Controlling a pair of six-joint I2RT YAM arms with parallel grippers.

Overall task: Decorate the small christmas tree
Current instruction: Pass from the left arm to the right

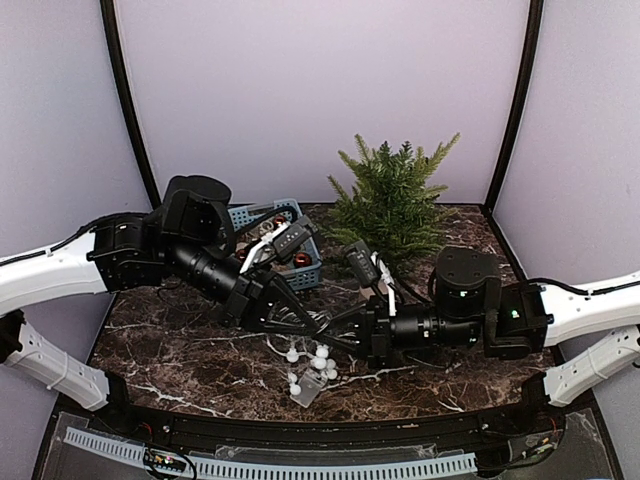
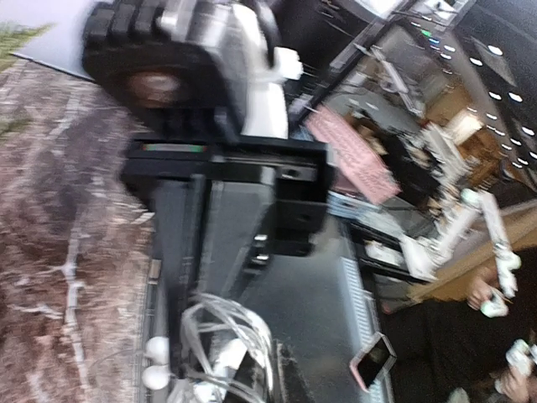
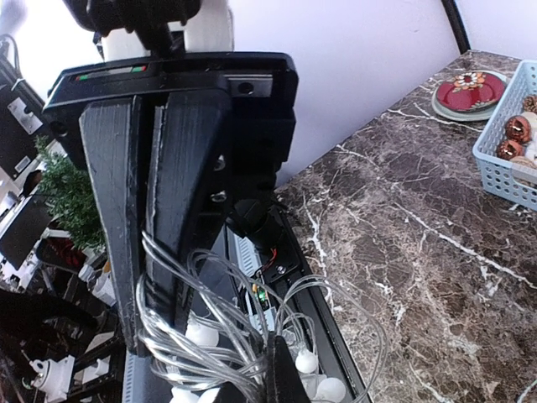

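The small christmas tree (image 1: 392,200) stands at the back of the marble table, right of centre, and nothing hangs on it. A string of lights (image 1: 312,362), clear wire with white bulbs, droops to the tabletop between the two arms. My left gripper (image 1: 312,322) is shut on a bundle of its loops (image 3: 197,332). My right gripper (image 1: 345,335) faces it closely and is shut on the same wire (image 3: 281,378). In the left wrist view, wire and bulbs (image 2: 210,340) crowd my own fingertips (image 2: 252,374). Both grippers hover low, in front of the tree.
A blue basket (image 1: 262,212) with copper and red ornaments (image 3: 516,130) sits at the back, left of the tree. A red round plate (image 3: 468,92) lies to the left of it. The table's black front rail (image 1: 330,430) runs just below the hanging bulbs.
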